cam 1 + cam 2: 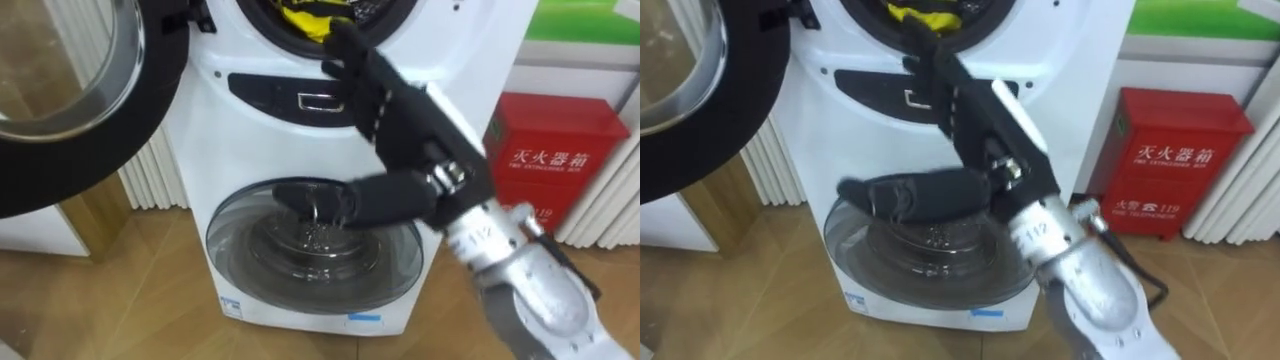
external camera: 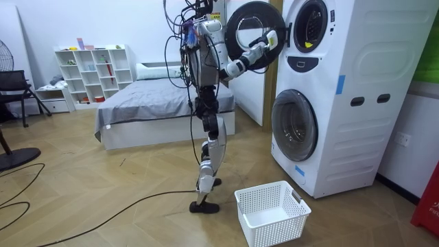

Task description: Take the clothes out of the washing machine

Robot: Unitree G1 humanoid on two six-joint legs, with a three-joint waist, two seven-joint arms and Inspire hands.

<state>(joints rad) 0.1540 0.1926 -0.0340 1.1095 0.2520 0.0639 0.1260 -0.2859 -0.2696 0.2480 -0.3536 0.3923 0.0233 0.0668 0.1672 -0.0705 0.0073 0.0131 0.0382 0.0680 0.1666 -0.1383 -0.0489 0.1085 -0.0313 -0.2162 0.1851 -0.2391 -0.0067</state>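
A yellow cloth (image 1: 300,14) lies inside the upper drum of the white stacked washing machine (image 1: 250,130), at the top edge of the eye views. My right hand (image 1: 385,95) is raised in front of the machine. Its straight fingers point up at the lower rim of the drum opening, just below the cloth, and the thumb sticks out to the left. The hand is open and holds nothing. In the room view I stand facing the machine (image 2: 329,89) with the right hand (image 2: 267,41) lifted towards the upper drum, where the yellow cloth (image 2: 310,44) shows.
The round upper door (image 1: 70,100) hangs open on the left. The lower door (image 1: 310,255) is closed. A red box (image 1: 555,150) stands on the right by the wall. A white laundry basket (image 2: 271,214) sits on the floor beside my feet. A bed (image 2: 158,110) is behind me.
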